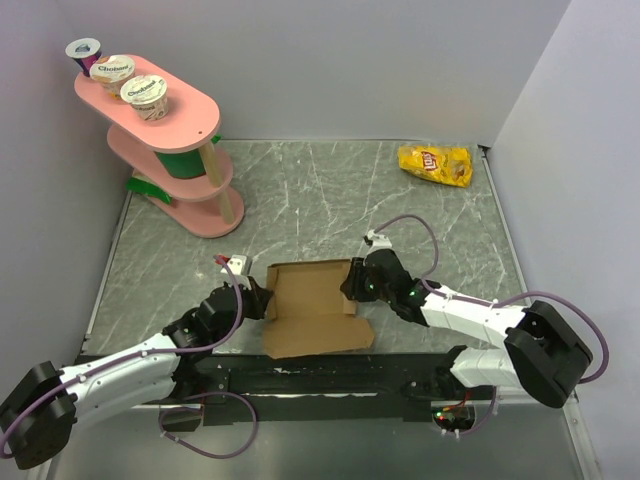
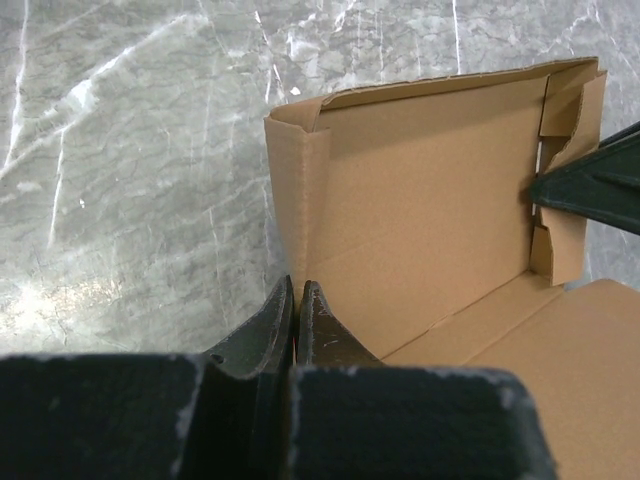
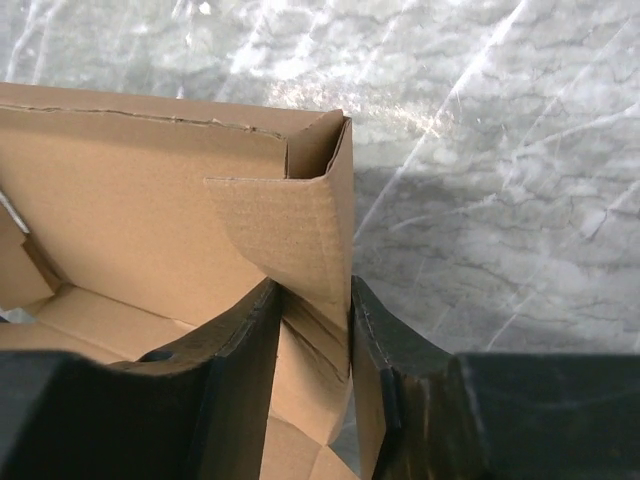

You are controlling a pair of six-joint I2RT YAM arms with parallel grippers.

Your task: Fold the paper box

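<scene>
The paper box (image 1: 310, 300) is sitting on the worktop (image 1: 300, 190) between the arms, the left fingers (image 2: 272, 325) are pinching together on its left wall (image 2: 295, 200), and the right fingers (image 3: 245, 330) are standing apart astride the right wall (image 3: 335, 230), which I reckon is needing a square press.

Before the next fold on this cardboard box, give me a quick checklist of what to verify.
1. The left gripper pinching the paper box by its left wall: ok.
2. The right gripper clamping the right wall: not ok, jaws straddle it loosely.
3. The far wall upright: ok.
4. The corner flap tucked inside the right wall: ok.
5. The lid panel folded up: not ok, it is tilted only part-way up.
6. The chip bag clear of the box: ok, far corner.
</scene>
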